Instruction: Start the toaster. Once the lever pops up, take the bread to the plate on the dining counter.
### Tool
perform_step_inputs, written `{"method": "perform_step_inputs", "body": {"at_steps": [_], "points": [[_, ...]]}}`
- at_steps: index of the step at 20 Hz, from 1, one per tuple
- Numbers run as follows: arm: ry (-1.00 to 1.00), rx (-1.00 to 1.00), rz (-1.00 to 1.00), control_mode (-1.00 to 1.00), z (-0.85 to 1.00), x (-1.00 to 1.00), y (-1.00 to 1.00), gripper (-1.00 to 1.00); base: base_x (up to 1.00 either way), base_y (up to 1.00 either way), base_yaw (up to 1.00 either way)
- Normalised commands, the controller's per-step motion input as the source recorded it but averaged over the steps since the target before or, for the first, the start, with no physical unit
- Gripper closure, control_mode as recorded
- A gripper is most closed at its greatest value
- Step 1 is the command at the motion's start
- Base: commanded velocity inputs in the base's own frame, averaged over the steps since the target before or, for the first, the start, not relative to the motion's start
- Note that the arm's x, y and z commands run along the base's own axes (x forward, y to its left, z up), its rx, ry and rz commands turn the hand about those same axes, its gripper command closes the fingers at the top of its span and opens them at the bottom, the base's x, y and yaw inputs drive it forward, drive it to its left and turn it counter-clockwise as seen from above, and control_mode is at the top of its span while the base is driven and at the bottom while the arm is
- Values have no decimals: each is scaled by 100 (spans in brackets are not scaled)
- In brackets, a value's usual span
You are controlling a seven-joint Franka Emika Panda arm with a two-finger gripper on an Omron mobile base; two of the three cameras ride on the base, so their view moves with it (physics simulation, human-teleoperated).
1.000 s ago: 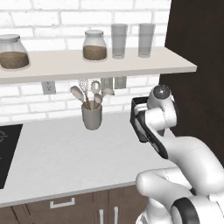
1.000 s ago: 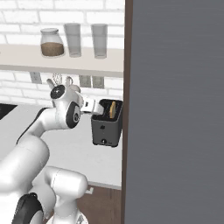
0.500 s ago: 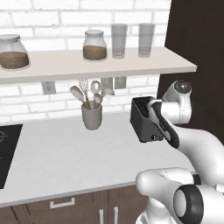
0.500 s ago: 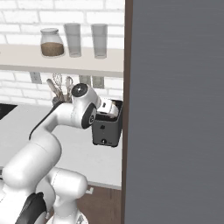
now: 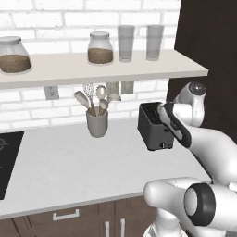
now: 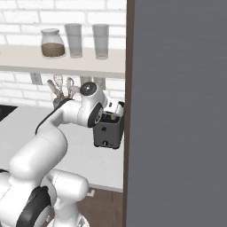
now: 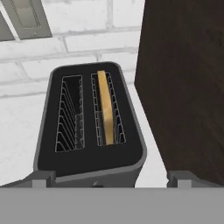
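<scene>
- You have the toaster (image 6: 107, 133) on the white desk (image 6: 17, 128), close against a tall dark panel (image 6: 177, 111).
- The arm's hand sits right over the toaster's top; you can't make out its fingers here.
- On the shelf (image 6: 62, 64) you see a jar (image 6: 52, 43) and two glasses (image 6: 73, 41).
- A utensil holder (image 6: 60, 95) peeks out behind the arm.

- Robot arm (image 5: 203, 139): glossy white rounded shells, smooth tube-like links.
- Joints: dark grey/black round caps, ringed discs at ends of links.
- Black band along forearm near wrist.
- Hand (image 6: 111, 108): white boxy block.
- Finger tips (image 7: 41, 178): small, grey, squared.
</scene>
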Motion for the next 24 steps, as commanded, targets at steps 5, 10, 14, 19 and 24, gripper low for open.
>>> {"method": "perform_step_inputs", "body": {"at_steps": [5,10,14,19,24], "points": [[-1,1,0,-100,0,31,0,-100,0,0,0],[-3,0,0,-100,0,27,0,-100,0,0,0],[-3,0,0,-100,0,6,-4,-100,0,0,0],[-2,0,0,-100,-1,0,-8,-100,0,0,0],[-1,0,0,-100,0,6,-2,-100,0,0,0]]}}
